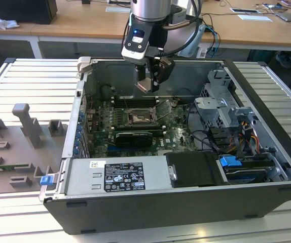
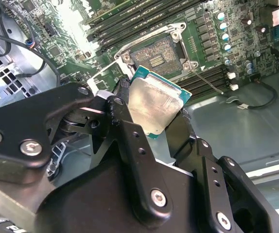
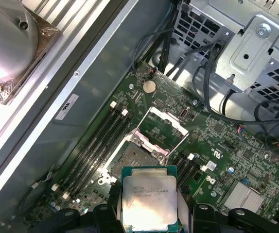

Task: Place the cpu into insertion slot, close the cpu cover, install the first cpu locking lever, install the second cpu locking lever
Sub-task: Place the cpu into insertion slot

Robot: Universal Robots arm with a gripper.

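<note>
My gripper (image 1: 150, 83) hangs above the green motherboard inside the open computer case, shut on the cpu (image 2: 151, 97), a pale silvery square chip gripped by its edges between the two black fingers. In the first wrist view the cpu (image 3: 149, 194) sits flat between the fingers (image 3: 111, 206), just short of the insertion slot (image 3: 135, 158). The insertion slot (image 2: 158, 54) lies bare, dark centre showing, almost straight below the gripper in the exterior view (image 1: 137, 119). The cpu cover (image 3: 162, 127) is swung open beside the slot, a thin silvery frame. A thin wire lever (image 2: 208, 81) stands free next to the slot.
Long black memory sticks (image 3: 98, 141) run alongside the slot. A metal drive cage (image 1: 221, 109) with cables fills the case on the exterior view's right, and a power supply (image 1: 117, 174) lies along the near wall. A grey fixture tray (image 1: 19, 147) sits outside, on the exterior view's left.
</note>
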